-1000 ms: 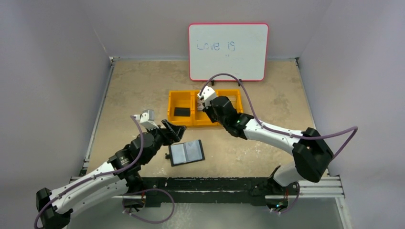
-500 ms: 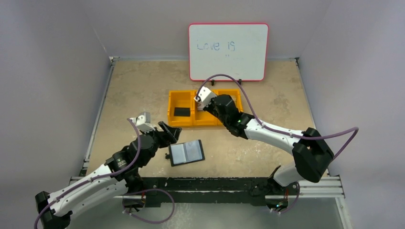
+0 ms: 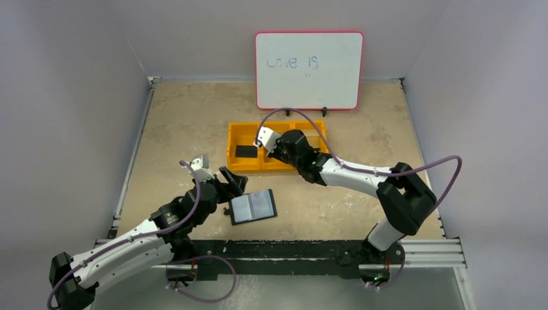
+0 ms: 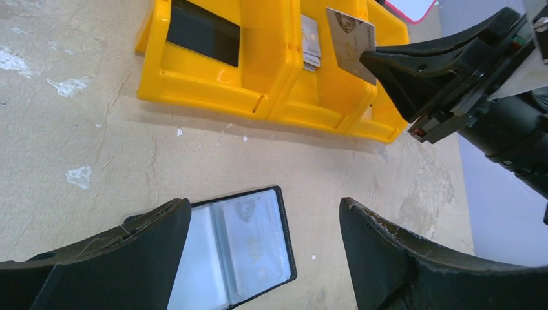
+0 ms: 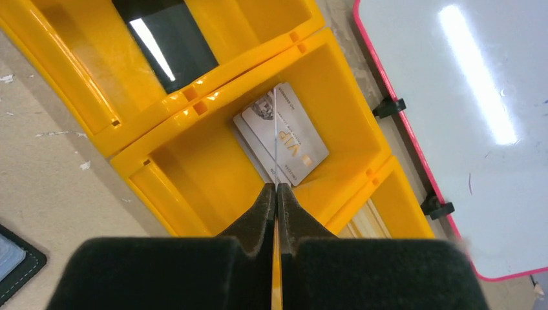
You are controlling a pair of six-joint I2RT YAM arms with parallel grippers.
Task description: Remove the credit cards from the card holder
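Observation:
The black card holder [image 3: 252, 206] lies open on the table, pale pockets up. One credit card [image 4: 258, 236] shows through its right pocket. My left gripper [image 3: 234, 183] hovers just left of the holder, open, its jaws wide apart and empty [image 4: 263, 205]. Over the middle compartment of the yellow tray [image 3: 231, 145], my right gripper [image 5: 276, 187] is shut on a credit card [image 4: 349, 42], which the right wrist view shows edge-on. Two more pale credit cards [image 5: 284, 132] lie flat in that compartment below it.
A flat black rectangle [image 3: 246, 151] lies in the tray's left compartment. A pink-framed whiteboard [image 3: 309, 70] stands behind the tray at the back of the table. Grey walls close in the left and right sides.
The right arm has turned its wrist, keeping its card over the middle compartment. The left gripper has opened wider and drawn slightly back toward the near edge.

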